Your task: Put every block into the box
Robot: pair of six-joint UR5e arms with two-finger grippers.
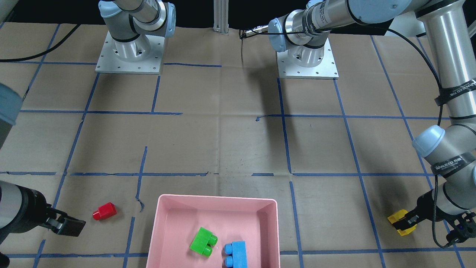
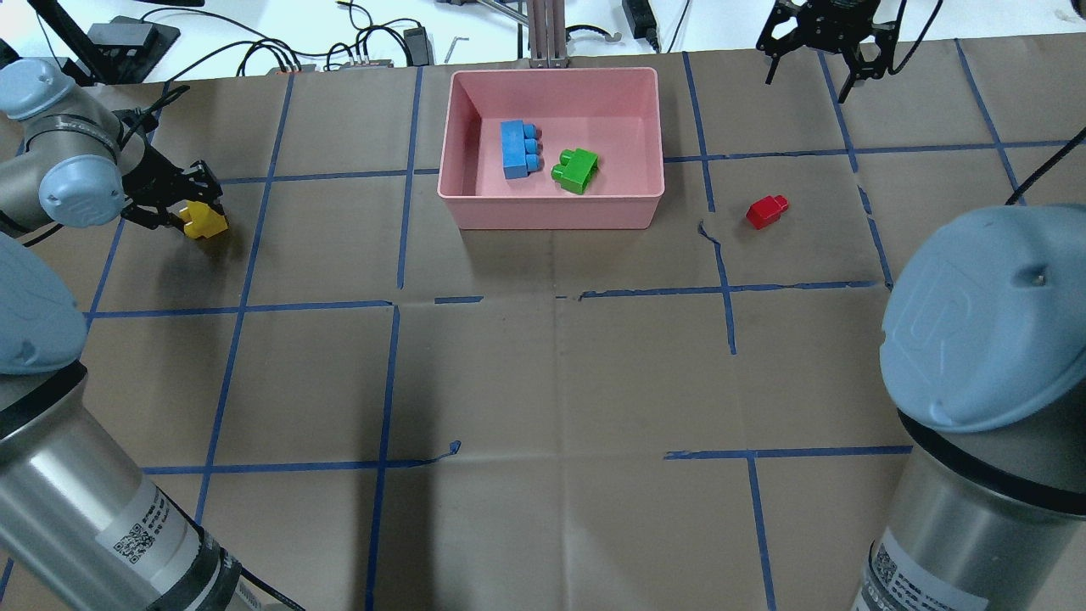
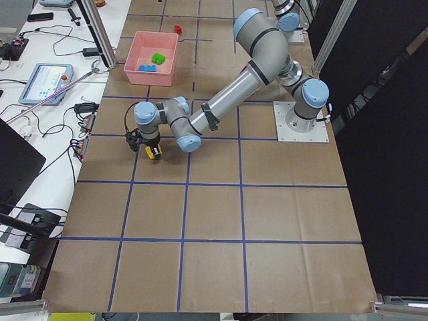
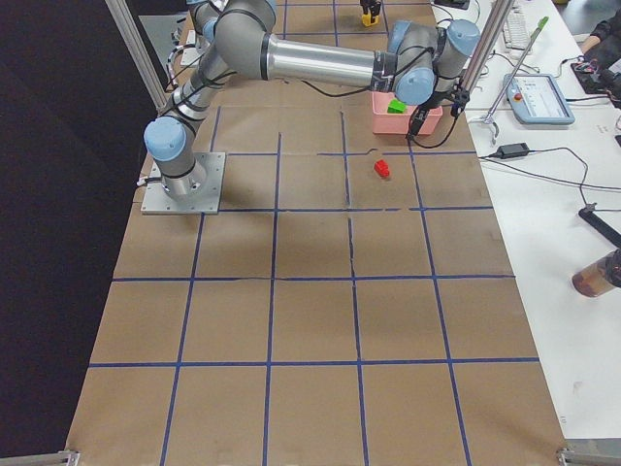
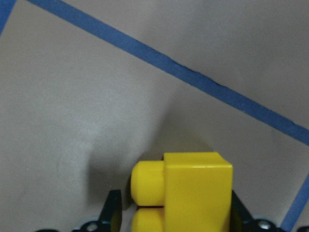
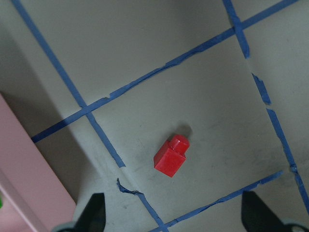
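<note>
Left gripper (image 2: 190, 214) is closing around the glossy yellow studded brick (image 5: 193, 191); right gripper (image 2: 810, 78) hangs spread wide.

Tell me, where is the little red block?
In the overhead view the red block lies on the table, on the right side, just right of the pink box and outside it.

The left arm reaches far out and low, its tool (image 2: 191, 214) closing around the yellow brick (image 2: 208, 225); the right tool (image 2: 813, 64) hangs with fingers spread wide.
</note>
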